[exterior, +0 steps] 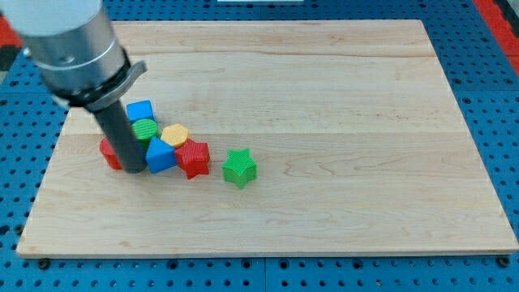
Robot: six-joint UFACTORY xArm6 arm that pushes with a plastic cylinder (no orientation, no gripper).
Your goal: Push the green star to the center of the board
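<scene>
Red block [109,152] mostly hidden behind my tip [135,171].

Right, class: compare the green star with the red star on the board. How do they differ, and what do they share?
Colour: the green star is green, the red star is red.
Company: the green star stands alone just left of the view's middle; the red star sits against the blue block in the cluster.
Distance from my tip: the red star lies nearer, the green star farther.
Shared: both are ridged star shapes of similar size, lying flat on the board.
</scene>
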